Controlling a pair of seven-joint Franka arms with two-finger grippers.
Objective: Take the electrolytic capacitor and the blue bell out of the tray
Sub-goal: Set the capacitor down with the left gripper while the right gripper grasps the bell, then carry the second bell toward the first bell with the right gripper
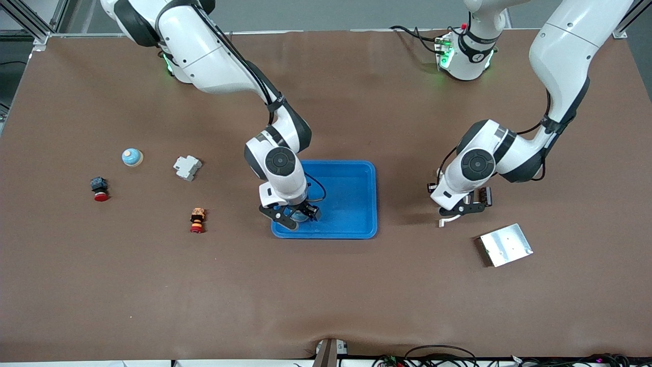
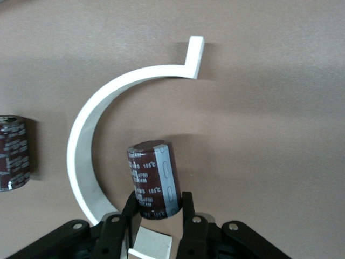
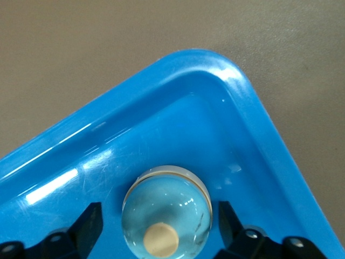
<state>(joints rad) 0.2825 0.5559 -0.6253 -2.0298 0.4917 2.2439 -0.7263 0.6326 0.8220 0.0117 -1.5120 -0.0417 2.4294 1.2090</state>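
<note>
My right gripper [image 1: 294,214] is low in the blue tray [image 1: 356,176], at the corner nearest the front camera and toward the right arm's end. It is open. A pale blue bell [image 3: 167,210] with a tan button sits on the tray floor between its fingers [image 3: 91,222], with a gap on each side. My left gripper [image 1: 461,208] is low over the table beside the tray, toward the left arm's end. It is shut on a dark brown capacitor [image 2: 153,178], held on its side between its fingers [image 2: 129,208]. I cannot tell whether the capacitor touches the table.
A white curved bracket [image 2: 86,140] lies around the held capacitor, and a second capacitor [image 2: 12,154] lies beside it. A metal plate [image 1: 506,244] lies nearer the front camera. Toward the right arm's end are a second bell [image 1: 132,157], a grey breaker [image 1: 187,167] and two red push buttons [image 1: 100,189] [image 1: 197,219].
</note>
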